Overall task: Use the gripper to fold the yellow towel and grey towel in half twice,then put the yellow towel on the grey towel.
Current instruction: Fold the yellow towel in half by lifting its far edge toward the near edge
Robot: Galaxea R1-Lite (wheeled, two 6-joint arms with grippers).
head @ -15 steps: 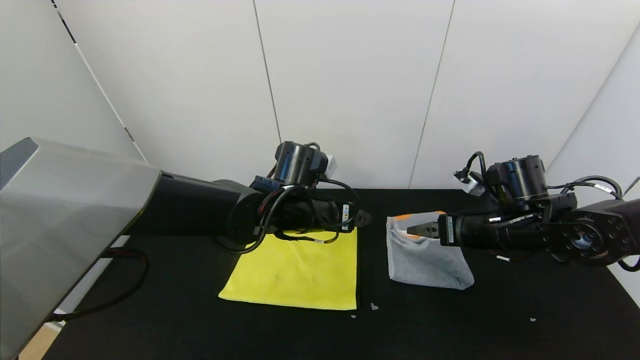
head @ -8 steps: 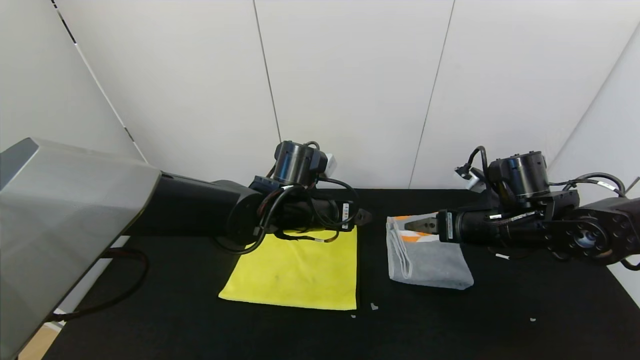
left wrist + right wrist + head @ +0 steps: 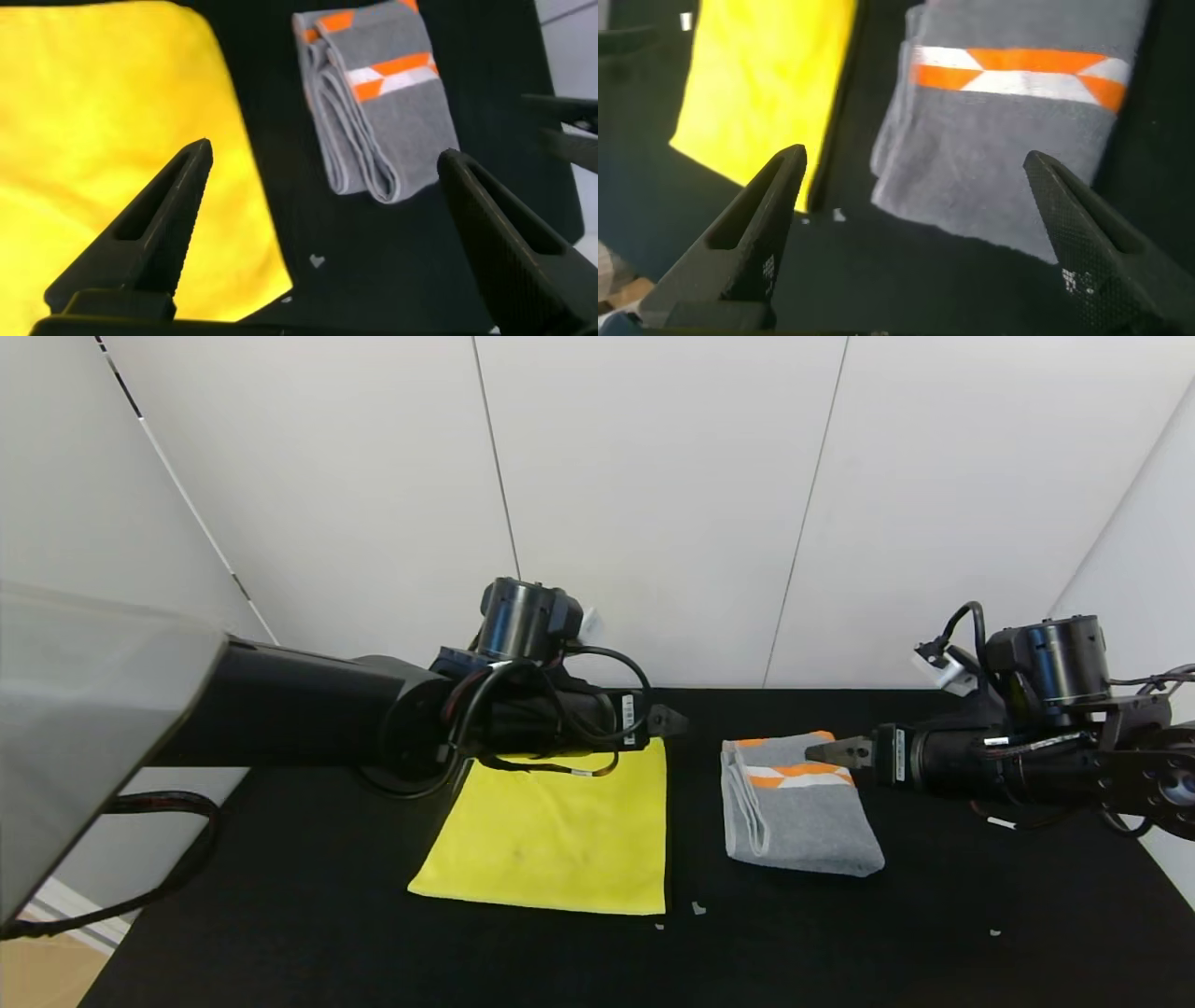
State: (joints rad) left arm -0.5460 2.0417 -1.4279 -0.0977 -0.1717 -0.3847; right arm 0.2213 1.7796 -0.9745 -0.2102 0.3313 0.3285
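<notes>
A black table (image 3: pixel 560 961) with small pale scraps (image 3: pixel 697 908) before white wall panels (image 3: pixel 653 504).

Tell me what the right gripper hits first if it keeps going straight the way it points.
Likely the grey towel: the open right gripper points toward the robot's left, over its orange-striped end. If it clears that, the left gripper lies beyond; height is unclear.

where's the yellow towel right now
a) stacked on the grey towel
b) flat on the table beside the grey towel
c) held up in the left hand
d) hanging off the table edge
b: the yellow towel lies flat on the black table, apart from the folded grey towel, a strip of bare table between them.
</notes>
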